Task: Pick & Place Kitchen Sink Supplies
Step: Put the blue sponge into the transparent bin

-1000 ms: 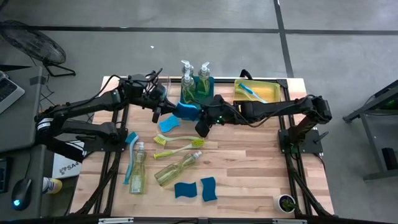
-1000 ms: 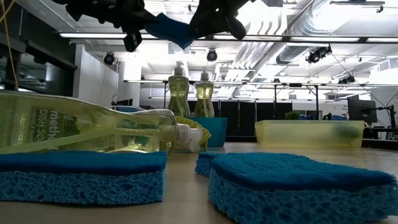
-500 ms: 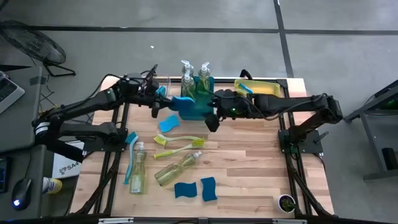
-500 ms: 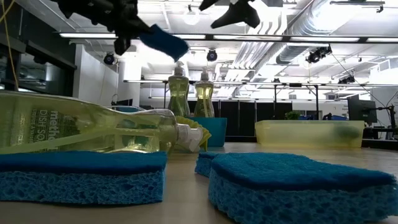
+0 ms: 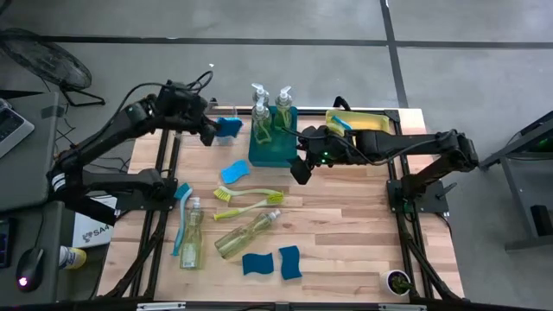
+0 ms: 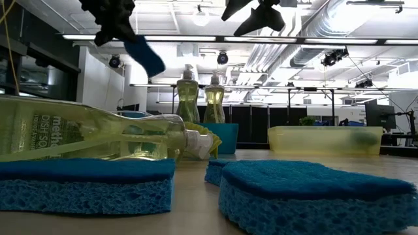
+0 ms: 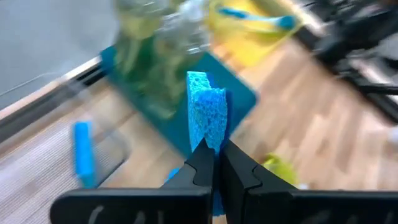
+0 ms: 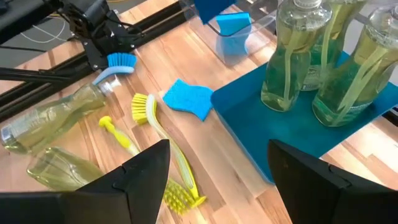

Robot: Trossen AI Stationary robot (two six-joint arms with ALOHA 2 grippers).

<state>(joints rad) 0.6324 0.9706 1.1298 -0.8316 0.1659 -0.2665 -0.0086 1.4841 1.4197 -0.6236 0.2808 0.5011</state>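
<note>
My left gripper [image 5: 214, 131] is up over the table's far left, shut on a blue wavy-edged sponge [image 5: 230, 127]. Beside it stands a clear bin [image 8: 239, 37] with another sponge inside. My right gripper [image 5: 299, 168] hangs open and empty by the teal bin [image 5: 273, 149], where three soap bottles [image 5: 260, 111] stand upright. Lying flat on the wood are a loose sponge [image 5: 233, 172], two lime-green brushes [image 5: 248, 200], a blue brush [image 5: 181, 218], two soap bottles [image 5: 245, 233] on their sides and two sponges [image 5: 272, 263]. My left gripper pinches the sponge between its two fingertips [image 7: 203, 163], across its broad faces near one end [image 7: 208, 140]. The rest of the sponge sticks out past the fingertips. In the low view it slants down from the fingers [image 6: 145, 56], lifted clear of everything.
A yellow bin [image 5: 370, 126] at the far right holds a blue brush [image 5: 349, 127]. The right arm reaches in from the right along the far edge. Bare wood lies to the right of the loose items, in the table's middle and near right.
My right gripper has let go of the sponge, opened and drawn back toward the right. My left gripper, still shut on the sponge, has carried it from over the teal bin's near side toward the table's far left, tipping so that the sponge now slants down.
</note>
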